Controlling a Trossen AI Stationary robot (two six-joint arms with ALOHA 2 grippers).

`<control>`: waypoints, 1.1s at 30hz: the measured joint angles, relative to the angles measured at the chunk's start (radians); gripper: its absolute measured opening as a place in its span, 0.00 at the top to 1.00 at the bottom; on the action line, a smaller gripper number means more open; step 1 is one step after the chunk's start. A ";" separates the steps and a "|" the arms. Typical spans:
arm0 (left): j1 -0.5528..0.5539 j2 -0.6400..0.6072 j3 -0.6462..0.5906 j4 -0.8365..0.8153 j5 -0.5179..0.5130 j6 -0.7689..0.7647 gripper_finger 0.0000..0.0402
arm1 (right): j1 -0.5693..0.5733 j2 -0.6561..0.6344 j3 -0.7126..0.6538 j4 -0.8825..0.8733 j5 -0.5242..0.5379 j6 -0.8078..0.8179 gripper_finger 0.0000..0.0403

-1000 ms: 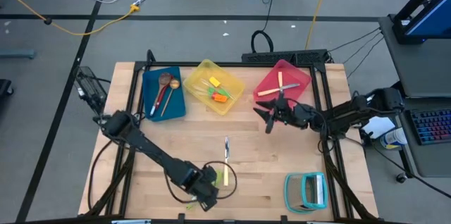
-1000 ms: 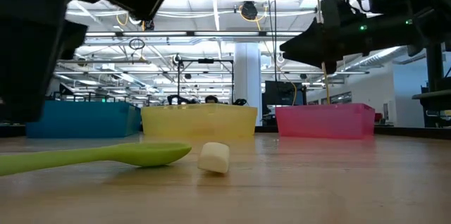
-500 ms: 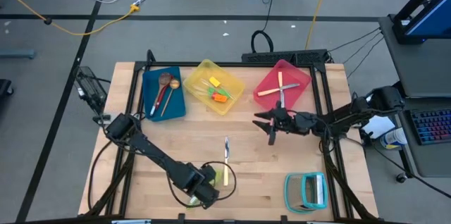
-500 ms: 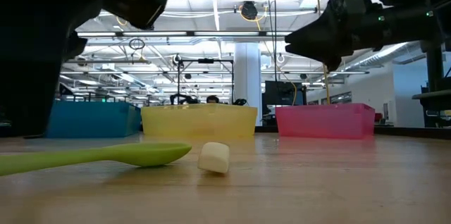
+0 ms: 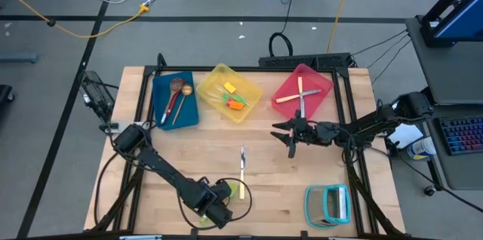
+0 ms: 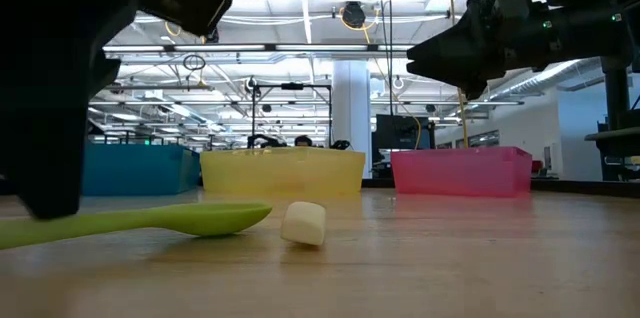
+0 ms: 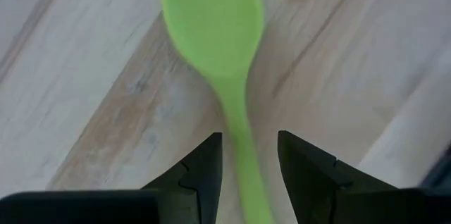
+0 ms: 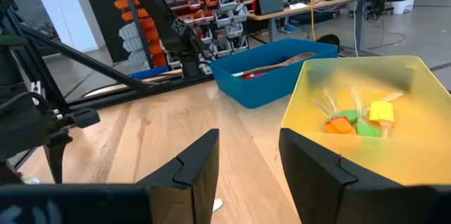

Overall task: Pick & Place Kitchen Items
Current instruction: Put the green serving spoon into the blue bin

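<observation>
- A wooden table (image 5: 173, 161) seen from above holds three plastic bins along its far edge: a blue bin (image 5: 175, 100), a yellow bin (image 5: 229, 92) and a pink bin (image 5: 302, 93), each already holding some utensils.
- The left gripper (image 7: 248, 171) is low over the near edge of the table, directly above a lime-green spoon (image 7: 218, 48).
- Its two dark fingers (image 7: 201, 168) are spread, one on each side of the spoon's thin handle, not yet touching it as far as the wrist view shows.
- The spoon lies flat on the wood. Its long axis runs straight away from the gripper, with the bowl at the far end and the handle passing between the fingers.
- A cream-handled piece of cutlery (image 5: 242, 161) lies just beyond the spoon; its pale handle end (image 6: 304, 224) is just beside the spoon's bowl.
- The right gripper (image 5: 290, 136) hovers above the table in front of the pink bin, fingers parted and holding nothing.
- The left arm is much nearer the spoon, so the pick-up looks to be its job: closing across the handle should catch it.
</observation>
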 joint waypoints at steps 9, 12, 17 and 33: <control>-0.008 0.026 -0.001 -0.032 -0.019 -0.012 0.65 | 0.000 0.000 0.000 -0.010 0.001 0.000 0.65; -0.007 0.036 -0.001 -0.033 -0.021 -0.008 0.65 | 0.000 0.000 0.000 -0.009 0.001 0.000 0.65; -0.002 0.042 0.001 -0.053 -0.023 -0.004 0.70 | 0.000 0.000 0.000 -0.015 0.002 0.000 0.65; 0.047 0.039 0.057 -0.215 -0.249 -0.119 0.92 | 0.000 0.000 0.000 -0.008 0.002 0.025 0.65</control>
